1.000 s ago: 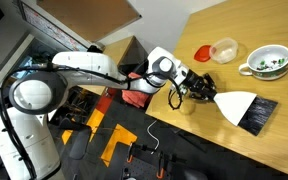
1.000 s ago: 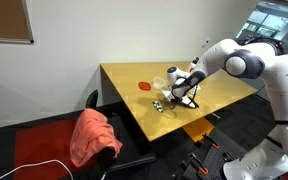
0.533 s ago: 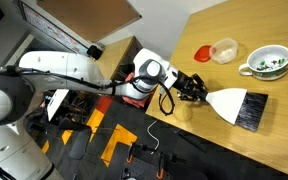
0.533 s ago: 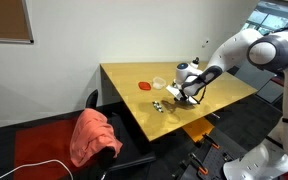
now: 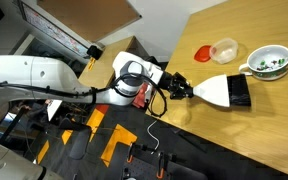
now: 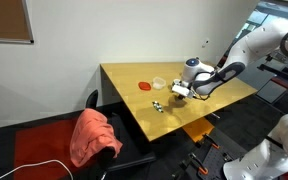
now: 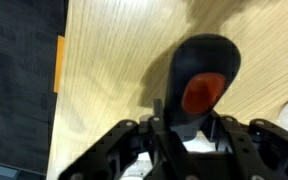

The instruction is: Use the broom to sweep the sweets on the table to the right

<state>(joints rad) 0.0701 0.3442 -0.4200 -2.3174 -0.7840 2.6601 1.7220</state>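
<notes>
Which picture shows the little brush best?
In an exterior view the white fan-shaped hand brush with black bristles shows large and clear. In an exterior view that brush is tiny and blurred. The wrist view shows only its dark handle.

No text, label, brand, number or sign can be read in any of the views.
</notes>
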